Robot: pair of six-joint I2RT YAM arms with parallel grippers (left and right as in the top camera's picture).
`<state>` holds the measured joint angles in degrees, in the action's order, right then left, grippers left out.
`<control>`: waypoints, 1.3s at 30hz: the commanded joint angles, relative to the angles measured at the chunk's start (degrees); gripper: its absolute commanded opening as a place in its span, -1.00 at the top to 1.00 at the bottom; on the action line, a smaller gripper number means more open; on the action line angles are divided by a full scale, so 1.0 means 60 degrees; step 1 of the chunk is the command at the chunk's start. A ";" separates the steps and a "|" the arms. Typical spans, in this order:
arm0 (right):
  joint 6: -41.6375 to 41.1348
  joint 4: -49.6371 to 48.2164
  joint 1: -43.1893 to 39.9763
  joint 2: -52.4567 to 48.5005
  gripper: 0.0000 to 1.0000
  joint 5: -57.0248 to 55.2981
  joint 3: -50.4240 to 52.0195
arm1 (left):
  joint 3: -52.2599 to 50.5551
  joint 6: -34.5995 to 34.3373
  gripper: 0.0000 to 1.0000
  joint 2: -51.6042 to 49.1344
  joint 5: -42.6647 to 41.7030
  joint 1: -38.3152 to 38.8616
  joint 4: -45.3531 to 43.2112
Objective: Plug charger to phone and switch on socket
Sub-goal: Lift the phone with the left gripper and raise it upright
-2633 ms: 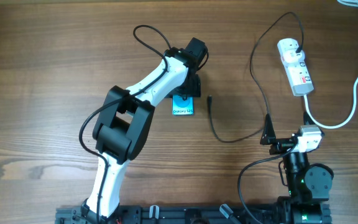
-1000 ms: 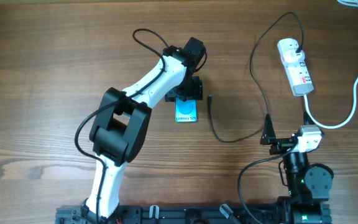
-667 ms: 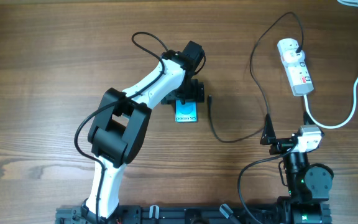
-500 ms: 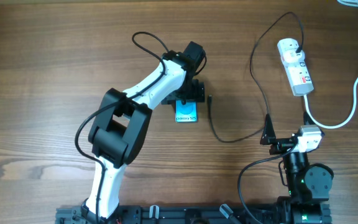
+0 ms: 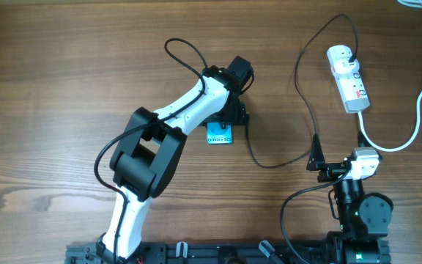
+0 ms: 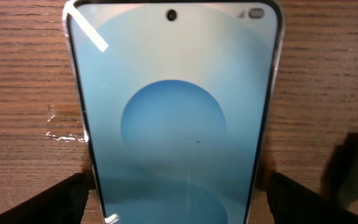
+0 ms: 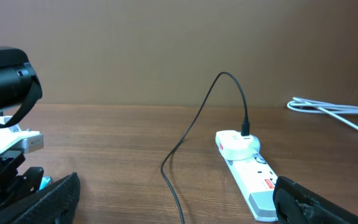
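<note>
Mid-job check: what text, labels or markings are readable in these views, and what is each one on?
"Galaxy S25": white strip on the phone, overhead view; tiny, only just legible.
Status icons at the top corner of the phone screen, left wrist view: too blurred to read.
Red marks on the socket: too small to read.
No other text shows.

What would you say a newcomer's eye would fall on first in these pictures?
Most likely the phone, whose bright teal screen fills the left wrist view and glows in the middle of the overhead view. Next, the big white-and-black left arm stretched across the table, with the left gripper straddling the phone. Then the white socket at the overhead view's upper right, with the charger cable looping from it toward the phone.
</note>
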<state>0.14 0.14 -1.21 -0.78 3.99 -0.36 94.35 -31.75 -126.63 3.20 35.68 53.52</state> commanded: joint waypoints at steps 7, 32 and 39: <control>0.0084 -0.0026 0.0047 0.0058 -1.00 -0.0095 0.0011 | -0.0102 -0.0291 -0.57 0.0157 0.0335 -0.0025 0.0000; 0.0084 -0.0026 0.0047 0.0058 -1.00 -0.0095 0.0011 | -0.0026 -0.0291 -0.29 0.0342 0.0117 -0.0142 0.0262; 0.0084 -0.0026 0.0047 0.0058 -0.99 -0.0095 0.0011 | -0.0026 -0.0291 -0.27 0.1129 -0.1093 -0.0565 0.0408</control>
<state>0.14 0.12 -1.21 -0.78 3.97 -0.36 94.32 -32.95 -124.92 0.71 33.78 55.29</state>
